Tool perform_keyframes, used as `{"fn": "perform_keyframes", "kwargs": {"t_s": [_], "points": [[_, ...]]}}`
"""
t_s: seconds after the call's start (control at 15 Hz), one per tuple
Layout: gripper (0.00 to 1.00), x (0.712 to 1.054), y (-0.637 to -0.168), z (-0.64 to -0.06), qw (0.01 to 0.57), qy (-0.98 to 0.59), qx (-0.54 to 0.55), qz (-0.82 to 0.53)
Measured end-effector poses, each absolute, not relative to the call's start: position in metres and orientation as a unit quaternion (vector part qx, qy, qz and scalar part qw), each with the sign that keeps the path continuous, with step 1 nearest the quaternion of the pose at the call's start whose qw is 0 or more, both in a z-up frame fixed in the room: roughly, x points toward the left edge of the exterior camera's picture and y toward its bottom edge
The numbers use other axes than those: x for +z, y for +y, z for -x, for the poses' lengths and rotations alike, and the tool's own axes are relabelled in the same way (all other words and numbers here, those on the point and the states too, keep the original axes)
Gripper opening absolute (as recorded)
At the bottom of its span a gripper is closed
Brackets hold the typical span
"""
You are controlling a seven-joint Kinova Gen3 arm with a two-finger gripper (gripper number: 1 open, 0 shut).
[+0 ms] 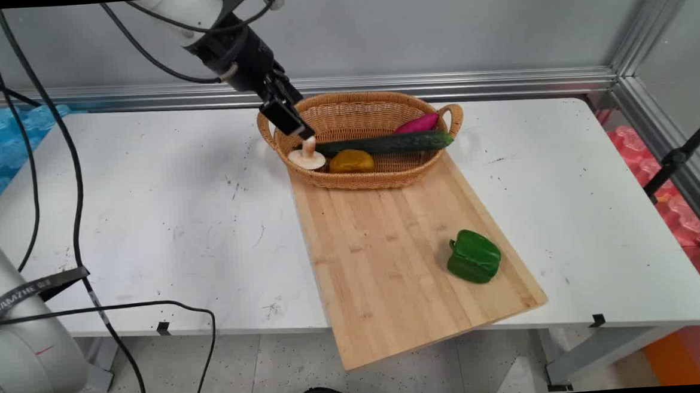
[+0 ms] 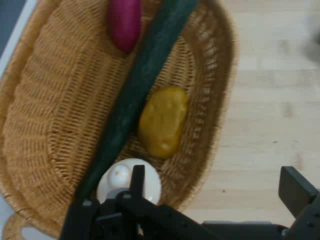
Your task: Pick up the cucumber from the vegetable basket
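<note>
Wicker is what we see round most of the things here: a basket point(image 1: 385, 179) stands at the far end of a wooden board point(image 1: 389, 254) on the white worktop point(image 1: 147, 219), and in it lie a cucumber point(image 1: 383, 144), a purple-red sweet potato point(image 1: 416, 123), a yellow-brown potato point(image 1: 352, 161) and a pale mushroom point(image 1: 307, 158). Our pincer point(image 1: 299, 136) hangs over the basket's left end, just above the mushroom. In the hand view one finger point(image 2: 136, 181) sits over the mushroom's cap point(image 2: 117, 175) while the other point(image 2: 295, 192) stands far off to the side, beyond the basket's rim, so we read the pincer as wide open and holding nothing. We cannot tell whether the near finger touches the mushroom. The mushroom rests at the basket's left end, by the rim and beside the cucumber's tip. A green pepper point(image 1: 474, 256) lies apart on the board's near right part. As we judge it, the mushroom is light and round-capped, so a finger pressing down on it could tip or bruise it; the cucumber's tip lies close enough to be nudged; and the far finger, outside the rim, could catch the wicker and drag the basket along the board.
</note>
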State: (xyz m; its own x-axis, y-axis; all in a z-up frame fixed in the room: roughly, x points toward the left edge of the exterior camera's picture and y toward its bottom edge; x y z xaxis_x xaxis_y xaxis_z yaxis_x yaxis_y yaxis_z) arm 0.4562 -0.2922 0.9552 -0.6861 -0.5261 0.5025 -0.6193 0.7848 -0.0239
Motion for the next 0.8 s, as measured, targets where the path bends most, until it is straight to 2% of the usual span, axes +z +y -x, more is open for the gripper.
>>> {"fn": "perform_keyframes", "kwargs": {"t_s": [0.33,0.8], "points": [[1.0,0.948,-0.308,-0.461,0.239,-0.908,0.106,-0.326],[1.0,0.912,-0.359,-0.438,0.244,-0.914,0.115,-0.303]]}}
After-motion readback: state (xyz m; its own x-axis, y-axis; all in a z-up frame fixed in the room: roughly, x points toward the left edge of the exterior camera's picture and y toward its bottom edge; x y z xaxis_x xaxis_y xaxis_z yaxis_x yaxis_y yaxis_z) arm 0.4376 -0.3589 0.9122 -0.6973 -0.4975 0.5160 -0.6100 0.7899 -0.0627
